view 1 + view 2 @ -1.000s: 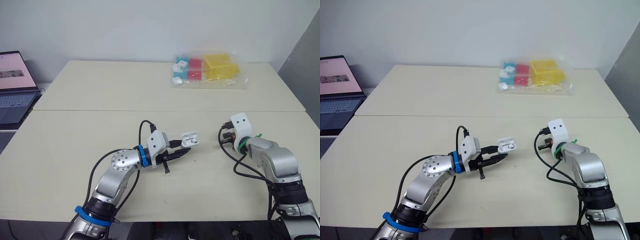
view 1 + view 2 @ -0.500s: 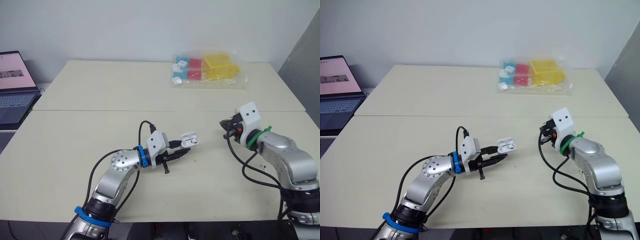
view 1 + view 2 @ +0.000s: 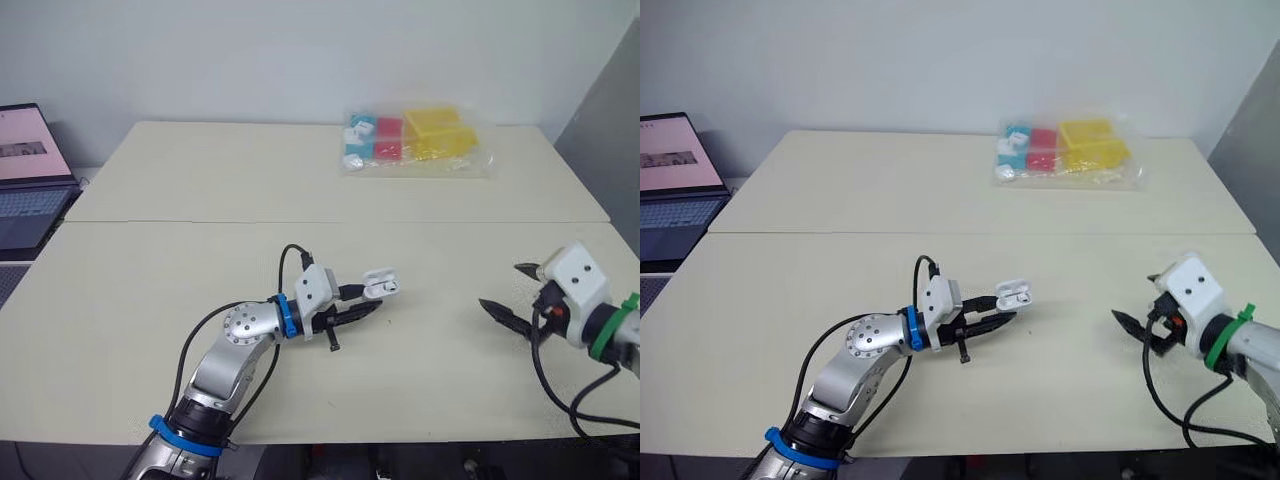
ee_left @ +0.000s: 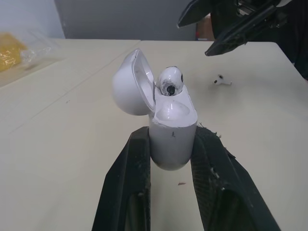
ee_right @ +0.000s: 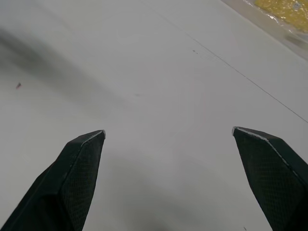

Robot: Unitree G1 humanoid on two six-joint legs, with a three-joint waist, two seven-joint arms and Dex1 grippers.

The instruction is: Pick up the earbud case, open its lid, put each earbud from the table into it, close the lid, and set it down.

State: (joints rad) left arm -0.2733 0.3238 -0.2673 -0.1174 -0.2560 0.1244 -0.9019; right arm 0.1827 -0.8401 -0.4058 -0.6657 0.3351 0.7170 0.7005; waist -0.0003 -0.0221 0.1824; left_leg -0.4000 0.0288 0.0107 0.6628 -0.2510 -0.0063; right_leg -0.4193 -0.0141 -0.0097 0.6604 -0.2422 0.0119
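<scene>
the left gripper (image 3: 366, 300) is clamped on the lower body of the case (image 4: 172, 130), holding it low over the table (image 3: 150, 300). the lid (image 4: 130, 86) is tipped back and a seated earbud (image 4: 170, 82) sits in one well. the loose earbud (image 4: 222, 81) lies on the table beyond the case, on the side toward the right gripper (image 3: 503, 287). that gripper hangs with its jaws spread wide and nothing between them. so the free right arm is the one placed to take it, though now drawing back to the right, away from the case. the loose earbud seems to lie flat on its side, but it is too small to be sure of its stem's line.
</scene>
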